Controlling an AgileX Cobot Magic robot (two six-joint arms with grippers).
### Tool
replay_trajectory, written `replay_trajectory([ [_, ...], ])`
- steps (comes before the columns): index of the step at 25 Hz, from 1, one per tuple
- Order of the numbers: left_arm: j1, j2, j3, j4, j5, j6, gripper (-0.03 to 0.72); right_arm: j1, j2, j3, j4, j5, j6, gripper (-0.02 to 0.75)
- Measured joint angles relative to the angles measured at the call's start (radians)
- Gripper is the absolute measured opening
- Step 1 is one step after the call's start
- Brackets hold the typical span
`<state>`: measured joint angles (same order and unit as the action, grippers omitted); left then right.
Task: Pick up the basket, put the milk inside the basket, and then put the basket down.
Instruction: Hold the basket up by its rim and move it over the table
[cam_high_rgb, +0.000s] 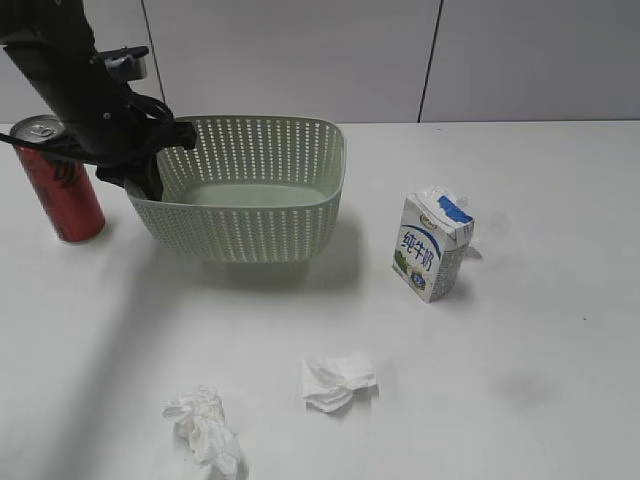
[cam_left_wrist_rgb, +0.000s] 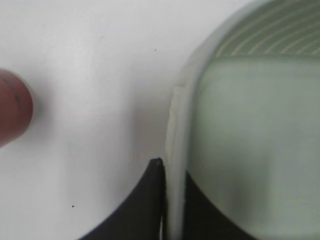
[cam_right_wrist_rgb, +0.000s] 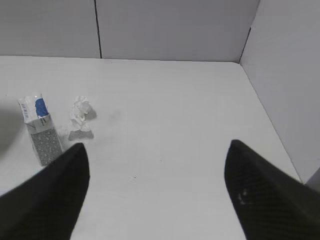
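Note:
A pale green perforated basket is at the back left of the white table. My left gripper is shut on the basket's left rim; the left wrist view shows the rim clamped between the two black fingers. A white and blue milk carton stands upright to the right of the basket, and also shows in the right wrist view. My right gripper is open and empty over bare table, away from the carton; it is out of the exterior view.
A red can stands left of the basket, close to my left arm; it also shows in the left wrist view. Two crumpled tissues lie near the front. A tissue lies beside the carton. A wall bounds the right.

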<state>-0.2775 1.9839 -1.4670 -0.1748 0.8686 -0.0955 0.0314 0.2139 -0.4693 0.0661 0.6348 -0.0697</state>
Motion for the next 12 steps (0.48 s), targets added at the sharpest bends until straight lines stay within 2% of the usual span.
replay_trajectory([
  [7, 0.000, 0.000, 0.000, 0.000, 0.003, 0.000, 0.003, 0.000, 0.373, -0.096, 0.091, -0.170, -0.099, 0.647],
  [12, 0.000, 0.000, 0.000, 0.000, 0.004, 0.000, 0.003, 0.000, 0.664, -0.238, 0.125, -0.207, -0.113, 0.641],
])
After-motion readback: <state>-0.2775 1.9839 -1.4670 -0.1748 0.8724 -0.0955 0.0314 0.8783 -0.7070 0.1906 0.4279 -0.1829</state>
